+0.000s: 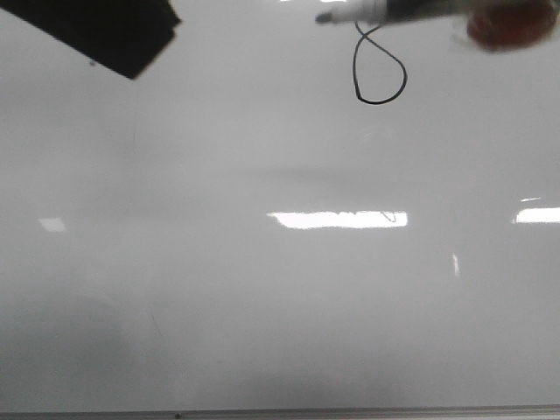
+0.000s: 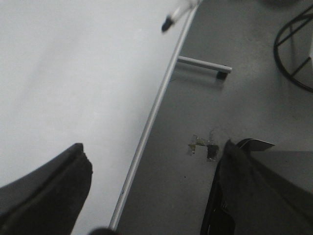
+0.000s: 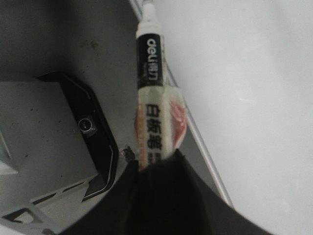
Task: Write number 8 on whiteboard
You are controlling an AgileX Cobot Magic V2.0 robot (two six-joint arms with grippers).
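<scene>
A marker [image 3: 150, 98] is clamped in the right gripper [image 3: 159, 169], its tip high above and to the left of the number 8 [image 1: 379, 68] drawn on the whiteboard [image 1: 219, 289]. The left gripper [image 2: 151, 196] is spread wide and empty, well apart from the figure, over the board's edge.

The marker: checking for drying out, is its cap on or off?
Off: the marker's bare tip shows beside the number 8.
</scene>
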